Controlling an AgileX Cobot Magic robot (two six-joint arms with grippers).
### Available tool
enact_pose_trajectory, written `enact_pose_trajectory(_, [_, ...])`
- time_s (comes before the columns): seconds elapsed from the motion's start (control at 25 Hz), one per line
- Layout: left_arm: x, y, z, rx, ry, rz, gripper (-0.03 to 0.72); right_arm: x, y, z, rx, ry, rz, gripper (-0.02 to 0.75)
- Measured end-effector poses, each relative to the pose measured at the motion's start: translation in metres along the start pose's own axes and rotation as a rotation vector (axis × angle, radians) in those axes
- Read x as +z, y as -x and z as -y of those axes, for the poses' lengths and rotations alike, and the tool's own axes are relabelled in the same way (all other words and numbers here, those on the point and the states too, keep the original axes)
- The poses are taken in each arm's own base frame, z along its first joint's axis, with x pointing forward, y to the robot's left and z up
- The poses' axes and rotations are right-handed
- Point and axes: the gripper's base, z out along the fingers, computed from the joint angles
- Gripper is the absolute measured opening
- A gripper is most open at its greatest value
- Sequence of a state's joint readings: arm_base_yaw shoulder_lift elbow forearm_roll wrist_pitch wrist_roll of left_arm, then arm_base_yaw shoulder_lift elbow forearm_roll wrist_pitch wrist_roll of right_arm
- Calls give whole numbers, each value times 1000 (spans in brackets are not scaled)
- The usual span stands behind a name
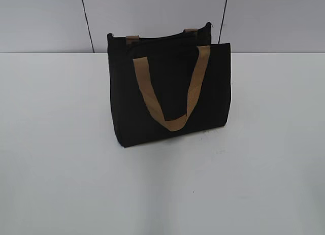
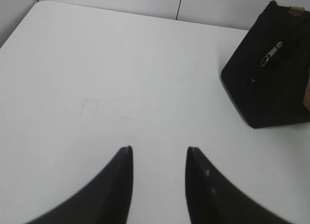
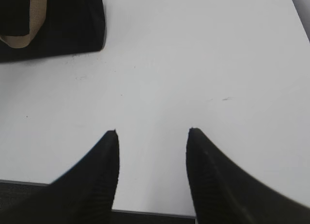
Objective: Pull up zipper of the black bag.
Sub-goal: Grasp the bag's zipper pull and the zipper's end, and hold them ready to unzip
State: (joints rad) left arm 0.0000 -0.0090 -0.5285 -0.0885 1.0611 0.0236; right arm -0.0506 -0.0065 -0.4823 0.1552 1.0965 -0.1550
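1. Nearest to the cameras, the left gripper [image 2: 157, 154] and the right gripper [image 3: 152, 134] are hovering over the white table [image 1: 61, 169], both with jaws spread and holding nothing.
2. Farther away, the black bag [image 1: 170, 93] is standing upright, well apart from both.
3. The zipper [image 2: 271, 53], with its small shiny metal pull, is lying on the bag's end.
4. The soft fabric is likely yielding, so an unbraced pull risks dragging or tipping the boxy bag.
5. The flat tan handle [image 1: 172, 90] is hanging in a U.
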Motion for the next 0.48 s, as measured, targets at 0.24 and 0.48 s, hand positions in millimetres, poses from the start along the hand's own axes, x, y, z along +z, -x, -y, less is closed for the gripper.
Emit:
enact_pose_trajectory(0.24, [0,0,0,0,0,0,278,0,0,0,0,0,0,359])
enact_pose_trajectory(0.48, [0,0,0,0,0,0,278,0,0,0,0,0,0,359])
